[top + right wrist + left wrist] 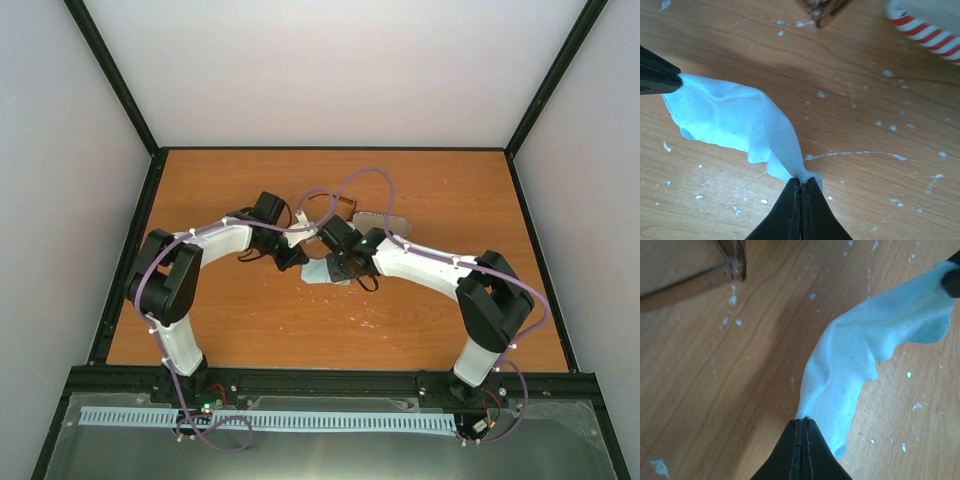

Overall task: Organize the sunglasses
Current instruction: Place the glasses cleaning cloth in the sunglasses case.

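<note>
The sunglasses (343, 207) lie on the table behind both grippers; a temple arm and hinge (735, 262) show at the top left of the left wrist view, and a bit of frame (825, 10) at the top of the right wrist view. A light blue cloth (322, 272) hangs stretched between the grippers. My left gripper (803, 421) is shut on one corner of the cloth (860, 355). My right gripper (802, 182) is shut on the opposite corner of the cloth (730, 120). Both grippers (297, 258) (337, 266) sit close together at the table's middle.
The flag-patterned case (380, 222) lies just right of the sunglasses; its red-and-white striped edge (925, 27) shows at the top right of the right wrist view. The wooden table (450, 200) is speckled with white flecks. Black frame posts stand at the back corners.
</note>
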